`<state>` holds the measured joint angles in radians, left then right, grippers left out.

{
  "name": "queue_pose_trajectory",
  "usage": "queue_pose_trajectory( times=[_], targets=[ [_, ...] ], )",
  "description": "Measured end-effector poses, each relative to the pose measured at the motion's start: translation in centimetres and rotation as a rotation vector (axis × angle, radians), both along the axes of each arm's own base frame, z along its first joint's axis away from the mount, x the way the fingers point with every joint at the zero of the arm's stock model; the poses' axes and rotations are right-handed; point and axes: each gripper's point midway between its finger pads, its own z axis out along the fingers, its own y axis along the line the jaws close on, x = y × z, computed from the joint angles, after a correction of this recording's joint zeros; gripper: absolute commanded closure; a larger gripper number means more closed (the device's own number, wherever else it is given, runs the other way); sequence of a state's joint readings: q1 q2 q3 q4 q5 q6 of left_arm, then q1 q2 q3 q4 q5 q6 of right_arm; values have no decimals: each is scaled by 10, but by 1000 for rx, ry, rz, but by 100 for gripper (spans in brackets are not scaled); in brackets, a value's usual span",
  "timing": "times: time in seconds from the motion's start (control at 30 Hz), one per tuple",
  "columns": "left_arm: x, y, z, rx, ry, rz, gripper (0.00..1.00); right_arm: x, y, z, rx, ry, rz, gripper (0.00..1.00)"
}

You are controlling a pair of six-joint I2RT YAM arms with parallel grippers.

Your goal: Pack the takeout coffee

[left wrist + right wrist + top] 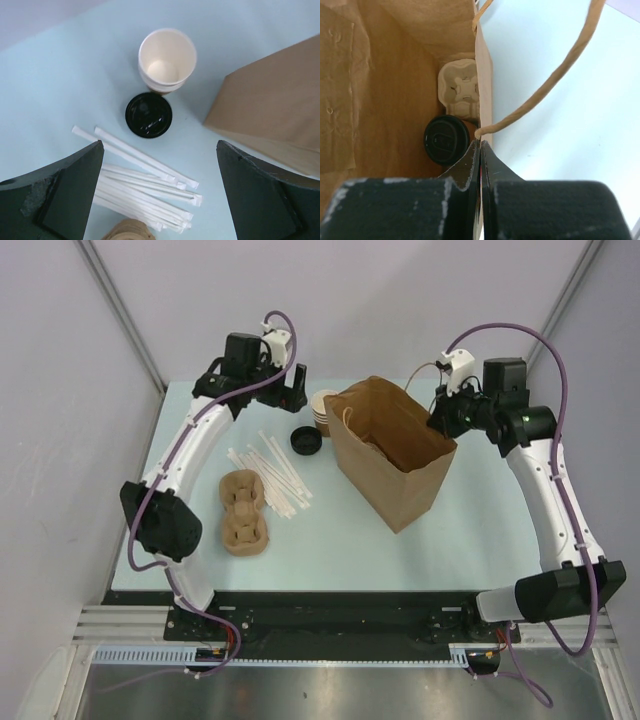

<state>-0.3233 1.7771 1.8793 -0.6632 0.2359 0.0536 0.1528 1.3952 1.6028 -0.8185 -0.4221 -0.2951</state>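
One takeout coffee [446,140], a cup under a black lid, sits deep inside the brown paper bag [390,445] beside a pulp carrier [460,92]. My right gripper [480,142] is shut on the top edge of the bag's wall [484,75], just below the rope handle [545,85]. From above, that right gripper [437,420] is at the bag's right rim. My left gripper [160,144] hangs open above the table with nothing between its fingers. It hovers over a loose black lid [148,114] and a stack of lidless cups [167,59]. The left gripper [290,395] is just left of centre from above.
A pile of white wrapped straws [275,475] lies left of the bag. An empty pulp cup carrier [245,512] rests nearer the front. The cup stack [322,412] and the lid [306,441] stand close to the bag's left side [275,105].
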Motion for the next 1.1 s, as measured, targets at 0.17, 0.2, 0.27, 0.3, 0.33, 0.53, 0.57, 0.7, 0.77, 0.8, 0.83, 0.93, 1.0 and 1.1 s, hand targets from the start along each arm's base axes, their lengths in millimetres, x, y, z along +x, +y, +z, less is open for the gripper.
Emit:
queue_pose_trajectory(
  times=[0.17,0.2,0.27,0.3,0.33,0.53,0.57,0.7,0.77,0.8,0.83,0.93,1.0,1.1],
  targets=[
    [9,15,-44,39,120,130,4,-14,-7,3,-4,-5,-33,100],
    [9,19,-50,43,136,151,7,-17,-9,3,-7,-4,-38,99],
    [8,27,-66,47,169,214,11,-21,-12,1,-12,0,-51,91],
    [8,31,-74,53,181,243,14,-22,-14,0,-13,3,-60,87],
    [8,36,-84,61,198,278,15,-23,-15,-1,-13,9,-69,83],
    [2,58,-122,90,279,425,30,-24,-20,-7,-10,36,-107,71],
    [4,61,-125,87,284,443,34,-24,-20,-8,-9,41,-111,69],
    [16,74,-140,68,306,503,47,-23,-24,-10,-13,47,-129,53],
    [21,81,-155,67,331,528,54,-23,-25,-9,-15,45,-138,41],
    [23,85,-163,69,346,538,55,-24,-26,-9,-13,44,-143,38],
    [24,87,-169,73,359,543,55,-24,-26,-8,-14,41,-147,32],
    [26,93,-193,92,405,556,57,-26,-29,-2,-15,24,-163,25],
    [27,94,-205,103,427,559,57,-28,-31,2,-16,9,-171,18],
    [29,93,-216,109,446,556,56,-28,-34,11,-17,-13,-185,15]
  ],
)
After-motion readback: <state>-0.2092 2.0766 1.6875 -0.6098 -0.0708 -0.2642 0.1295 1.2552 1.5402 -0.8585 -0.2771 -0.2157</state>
